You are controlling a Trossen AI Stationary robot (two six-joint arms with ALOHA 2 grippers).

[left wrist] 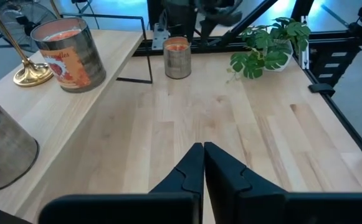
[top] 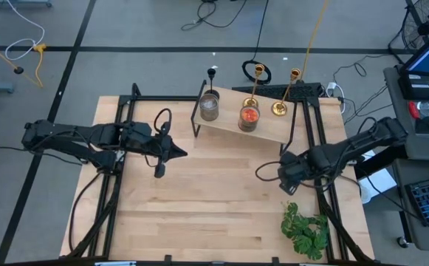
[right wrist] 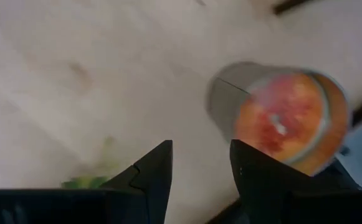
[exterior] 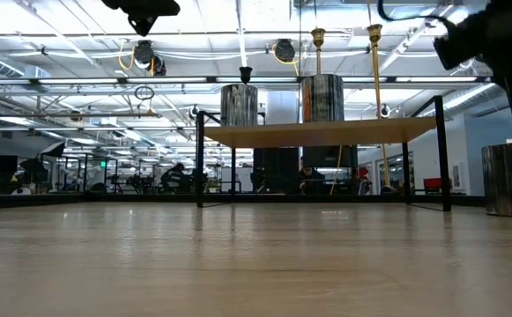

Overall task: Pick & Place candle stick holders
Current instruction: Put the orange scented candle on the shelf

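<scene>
Two gold candle stick holders and a smaller black one stand by their round bases on a raised wooden shelf at the table's far side. They also show in the low view. My left gripper is shut and empty, above the table left of the shelf. My right gripper is open, near the table's right side in front of the shelf, above a tin with an orange candle and touching nothing.
A grey jar and an orange candle jar stand on the shelf beside the holders. A green leafy plant lies at the near right. The candle tin stands on the table under the right arm. Bare wood lies in the middle.
</scene>
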